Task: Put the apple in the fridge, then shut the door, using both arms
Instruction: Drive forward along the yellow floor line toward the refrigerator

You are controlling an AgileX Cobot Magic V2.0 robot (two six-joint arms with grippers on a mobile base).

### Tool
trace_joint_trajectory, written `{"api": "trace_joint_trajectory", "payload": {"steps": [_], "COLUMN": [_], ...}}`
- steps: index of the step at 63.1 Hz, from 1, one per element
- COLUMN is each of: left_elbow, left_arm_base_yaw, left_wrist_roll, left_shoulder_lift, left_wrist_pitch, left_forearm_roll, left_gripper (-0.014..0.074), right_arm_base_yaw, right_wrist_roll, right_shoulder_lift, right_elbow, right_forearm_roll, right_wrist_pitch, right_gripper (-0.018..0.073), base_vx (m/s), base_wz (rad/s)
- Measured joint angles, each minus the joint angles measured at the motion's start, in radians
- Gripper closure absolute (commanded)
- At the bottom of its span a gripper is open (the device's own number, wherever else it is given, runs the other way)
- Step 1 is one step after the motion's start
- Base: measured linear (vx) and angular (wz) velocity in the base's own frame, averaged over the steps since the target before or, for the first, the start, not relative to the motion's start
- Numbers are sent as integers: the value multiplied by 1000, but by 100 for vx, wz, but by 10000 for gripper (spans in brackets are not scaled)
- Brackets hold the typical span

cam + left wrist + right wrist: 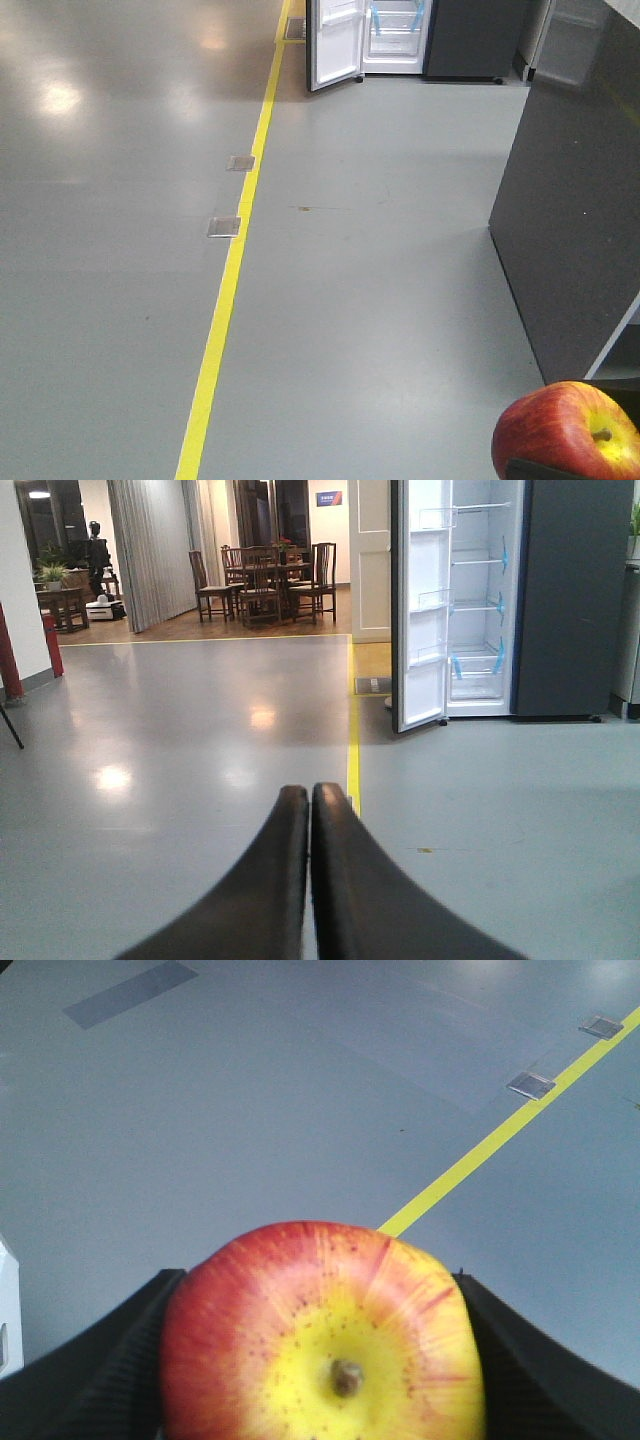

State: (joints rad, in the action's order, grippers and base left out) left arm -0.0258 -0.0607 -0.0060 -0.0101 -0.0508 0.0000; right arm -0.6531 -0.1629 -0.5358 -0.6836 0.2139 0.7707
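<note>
A red apple (325, 1340) with a yellow patch round its stem fills the right wrist view. My right gripper (320, 1295) is shut on it, a ribbed black finger (100, 1380) pressing each side. The front view shows the same apple (565, 430) at the bottom right, above the floor. Far ahead stands the dark grey fridge (395, 40), its white lining and blue tape strips showing. Its door (335, 45) hangs open to the left, white inner face with clear bins (420, 610) towards me. My left gripper (308, 798) is shut on nothing, pointing at the fridge (480, 590).
A yellow floor line (235, 260) runs towards the fridge, with two metal floor plates (224, 227) beside it. A dark grey counter cabinet (570, 200) stands close on the right. Wooden chairs and a table (265, 580) are far back left.
</note>
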Motion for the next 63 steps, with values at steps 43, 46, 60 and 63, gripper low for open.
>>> {"api": "trace_joint_trajectory", "payload": {"steps": [43,46,60,63], "left_elbow": [0,0,0,0], "left_arm_base_yaw": [0,0,0,0], "left_wrist_roll": [0,0,0,0], "left_shoulder_lift": [0,0,0,0], "left_wrist_pitch": [0,0,0,0], "left_forearm_roll": [0,0,0,0], "left_gripper": [603,603,603,603], "right_arm_base_yaw": [0,0,0,0], "right_wrist_roll": [0,0,0,0], "right_shoulder_lift": [0,0,0,0], "right_elbow": [0,0,0,0], "right_forearm_roll": [0,0,0,0], "right_wrist_pitch": [0,0,0,0], "right_gripper": [198,198,198,198], "base_vx": [13,14,15,16], "base_wz": [-4,-3,-2,-1]}}
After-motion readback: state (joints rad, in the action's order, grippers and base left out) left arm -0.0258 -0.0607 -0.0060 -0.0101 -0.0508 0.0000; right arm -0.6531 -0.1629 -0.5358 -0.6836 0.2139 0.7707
